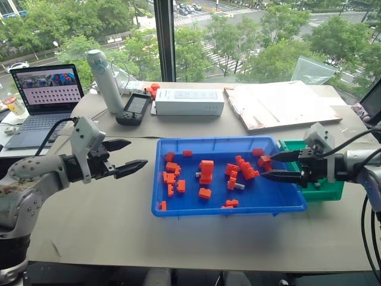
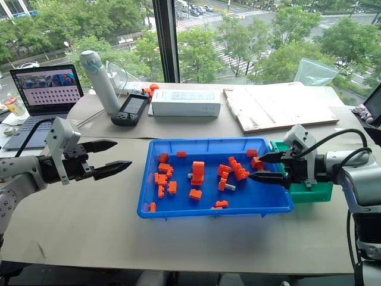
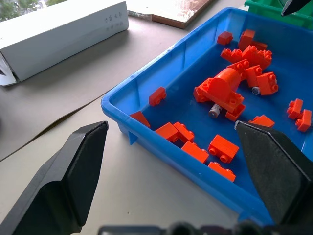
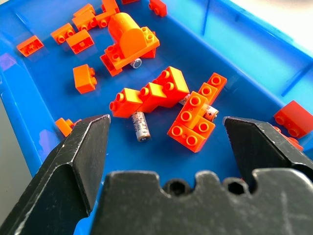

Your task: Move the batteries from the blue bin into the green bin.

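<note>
The blue bin [image 1: 178, 210] sits mid-table, strewn with orange blocks [image 1: 206, 170]. Among them lie slim grey batteries: one in the open [image 4: 140, 126], one half under a block [image 4: 211, 112], one beneath the arched block [image 3: 214, 110]. The green bin [image 1: 324, 190] stands against the blue bin's right end. My right gripper [image 1: 268, 166] hovers open over that right end, in front of the green bin, nothing between its fingers [image 4: 83, 147]. My left gripper [image 1: 137, 153] is open and empty above the table, just left of the blue bin, pointing at it.
Along the table's far side are a laptop [image 1: 44, 89], a white bottle [image 1: 106, 80], a black handheld device [image 1: 135, 108], a long white box [image 1: 189, 101] and a flat board [image 1: 280, 104]. Bare tabletop lies in front of the bins.
</note>
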Motion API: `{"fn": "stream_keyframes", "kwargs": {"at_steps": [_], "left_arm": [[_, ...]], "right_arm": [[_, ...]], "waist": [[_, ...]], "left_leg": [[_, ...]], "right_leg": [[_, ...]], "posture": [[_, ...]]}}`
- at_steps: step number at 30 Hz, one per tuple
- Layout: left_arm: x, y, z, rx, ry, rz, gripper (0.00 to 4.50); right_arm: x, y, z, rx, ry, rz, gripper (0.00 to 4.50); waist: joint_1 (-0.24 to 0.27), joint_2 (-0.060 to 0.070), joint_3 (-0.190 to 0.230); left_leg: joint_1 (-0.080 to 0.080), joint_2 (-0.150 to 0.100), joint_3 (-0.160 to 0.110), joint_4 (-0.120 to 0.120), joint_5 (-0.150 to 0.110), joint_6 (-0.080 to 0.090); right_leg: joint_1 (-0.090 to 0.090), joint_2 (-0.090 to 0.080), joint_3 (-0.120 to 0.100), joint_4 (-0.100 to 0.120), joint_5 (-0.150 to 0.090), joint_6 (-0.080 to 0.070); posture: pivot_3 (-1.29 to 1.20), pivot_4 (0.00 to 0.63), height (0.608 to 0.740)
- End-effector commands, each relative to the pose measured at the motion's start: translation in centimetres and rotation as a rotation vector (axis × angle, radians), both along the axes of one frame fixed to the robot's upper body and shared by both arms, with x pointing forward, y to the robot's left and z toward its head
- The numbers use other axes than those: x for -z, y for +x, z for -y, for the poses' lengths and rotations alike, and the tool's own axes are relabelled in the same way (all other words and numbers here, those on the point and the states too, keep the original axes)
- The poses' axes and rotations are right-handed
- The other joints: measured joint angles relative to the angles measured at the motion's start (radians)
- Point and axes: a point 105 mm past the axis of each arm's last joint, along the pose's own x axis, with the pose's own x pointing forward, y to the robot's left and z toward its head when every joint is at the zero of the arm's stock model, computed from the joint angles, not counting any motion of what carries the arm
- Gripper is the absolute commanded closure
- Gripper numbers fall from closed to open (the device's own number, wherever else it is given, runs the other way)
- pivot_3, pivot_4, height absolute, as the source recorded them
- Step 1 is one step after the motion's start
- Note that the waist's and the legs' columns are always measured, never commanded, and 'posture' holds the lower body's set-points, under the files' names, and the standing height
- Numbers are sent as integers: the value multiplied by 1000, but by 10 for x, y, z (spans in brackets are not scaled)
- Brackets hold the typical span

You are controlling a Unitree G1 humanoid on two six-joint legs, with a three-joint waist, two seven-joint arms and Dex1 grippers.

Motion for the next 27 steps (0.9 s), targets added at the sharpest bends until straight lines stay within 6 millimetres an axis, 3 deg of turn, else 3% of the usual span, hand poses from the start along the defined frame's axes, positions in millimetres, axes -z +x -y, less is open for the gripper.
{"fn": "stream_keyframes", "kwargs": {"at_steps": [1, 5, 8, 11, 15, 27], "left_arm": [[-20, -1, 9, 40, -17, 61, 0], [-32, 8, 42, 135, -36, 28, 0], [-30, 13, 64, 192, 14, 22, 0], [-25, 6, 89, 321, 68, 6, 0], [-23, -3, 110, 442, 94, 0, 0], [-2, -18, 113, 500, 186, -30, 0]], "right_arm": [[-16, 0, -2, 3, -83, 81, 150], [-34, -5, -18, 14, -121, 170, 150], [-25, -6, -17, 140, -133, 45, 150], [-14, -6, -16, 244, -128, -95, 150], [7, 6, -10, 356, -231, -124, 150], [31, 51, -31, 431, -260, -67, 150]], "waist": [[0, 0, 0], [12, -1, 1], [14, -2, 1], [14, -3, 2], [12, -4, 2], [1, -4, 3]], "left_leg": [[0, 0, 0, 0, 0, 0], [-2, 1, -1, 2, 0, -1], [-2, 1, -1, 3, 0, 0], [-3, 0, 0, 4, 0, 0], [-5, 2, 0, 5, 0, 0], [-12, 3, -2, 10, 6, 9]], "right_leg": [[0, 0, 0, 0, 0, 0], [-2, 2, -1, 0, 1, 0], [0, 2, 0, -1, 2, 1], [0, 2, 0, -1, 3, 1], [-1, 4, 0, -1, 4, 0], [-1, 8, 1, 2, 5, 1]], "posture": [[0, 150, 740], [0, 150, 740], [0, 150, 740], [0, 150, 740], [0, 150, 740], [0, 150, 740]]}}
